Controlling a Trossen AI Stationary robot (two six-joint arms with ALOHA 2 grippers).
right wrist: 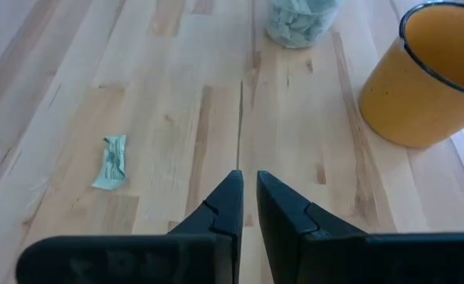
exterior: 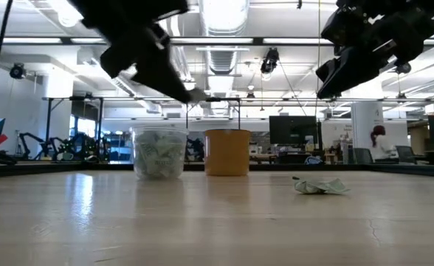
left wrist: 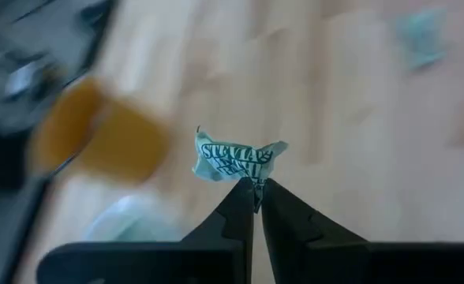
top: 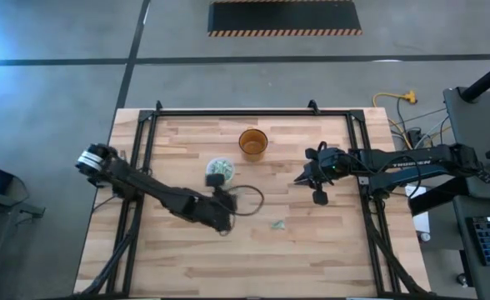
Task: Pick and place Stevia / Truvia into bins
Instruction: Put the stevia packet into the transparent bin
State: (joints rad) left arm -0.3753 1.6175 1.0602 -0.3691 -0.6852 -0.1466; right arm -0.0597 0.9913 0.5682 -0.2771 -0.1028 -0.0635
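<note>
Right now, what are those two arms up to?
Left hand shut on Stevia sachet, lifted. Right hand shut, empty. One sachet loose on table. Whitish cup partly hidden from above by left hand.

Table [top: 328, 250]: translucent cup [top: 218, 172] near centre, sachets piled inside. Second cup [top: 252, 142] just beside it, toward far edge and right. One loose sachet [top: 278, 224] on the table, nearer front, right of the left gripper [top: 225, 202]. Left gripper just in front of translucent cup, above the table. Right gripper [top: 305, 177] right of both cups.
</note>
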